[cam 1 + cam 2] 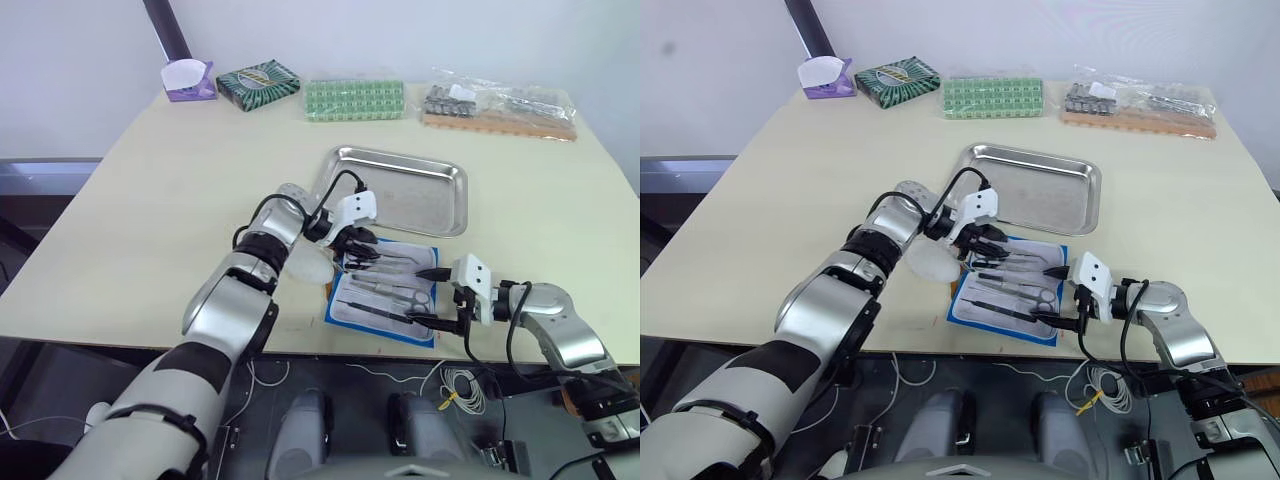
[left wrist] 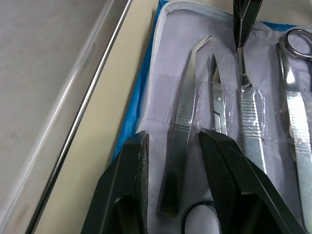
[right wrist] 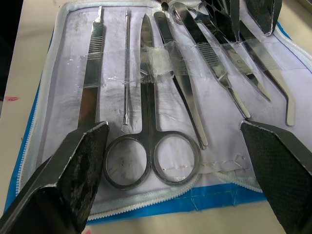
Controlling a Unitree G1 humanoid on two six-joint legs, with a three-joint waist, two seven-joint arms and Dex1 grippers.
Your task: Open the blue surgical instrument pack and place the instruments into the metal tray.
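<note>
The blue surgical instrument pack [image 1: 345, 300] lies open near the table's front edge, its whitish lining facing up. Several silver instruments [image 3: 148, 97] lie side by side in it under clear plastic straps. My left gripper [image 2: 174, 139] hovers low over the pack's end nearest the tray. It is closing, and its fingers [image 2: 131, 180] straddle a bent-tip tweezers [image 2: 183, 117]. At the pack's right end my right gripper [image 1: 420, 296] is wide open, and the ring-handled scissors lie between its fingers [image 3: 73, 170]. The metal tray [image 1: 400, 190] stands just behind the pack with nothing in it.
Along the table's far edge stand a purple holder [image 1: 188, 80], a dark green patterned box [image 1: 258, 82], a green grid-patterned pack [image 1: 354, 100] and bagged metal parts [image 1: 500, 108]. A pale round disc [image 1: 308, 265] lies left of the pack.
</note>
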